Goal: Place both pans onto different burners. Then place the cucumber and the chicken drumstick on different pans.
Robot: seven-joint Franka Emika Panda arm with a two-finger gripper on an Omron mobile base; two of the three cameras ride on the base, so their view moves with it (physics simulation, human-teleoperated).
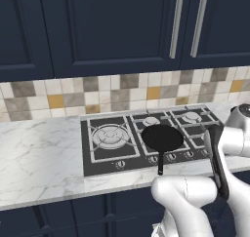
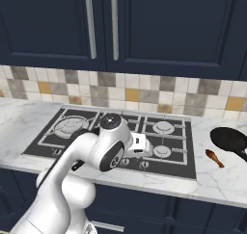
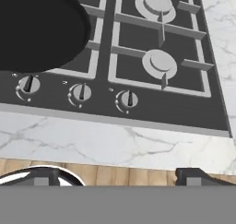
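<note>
Second pan point(image 2: 230, 139) beside drumstick point(image 2: 213, 157), seemingly apart, on counter point(image 2: 222, 180).

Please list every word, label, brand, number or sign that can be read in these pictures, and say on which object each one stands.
There is no readable text in any view.
Cooktop: no brand name or lettering shows.
Knobs: small pale marks sit beside them, too small and blurred to read as signs or numbers.
Pan on the burner, second pan on the counter, cabinets, tiles: all plain.
</note>
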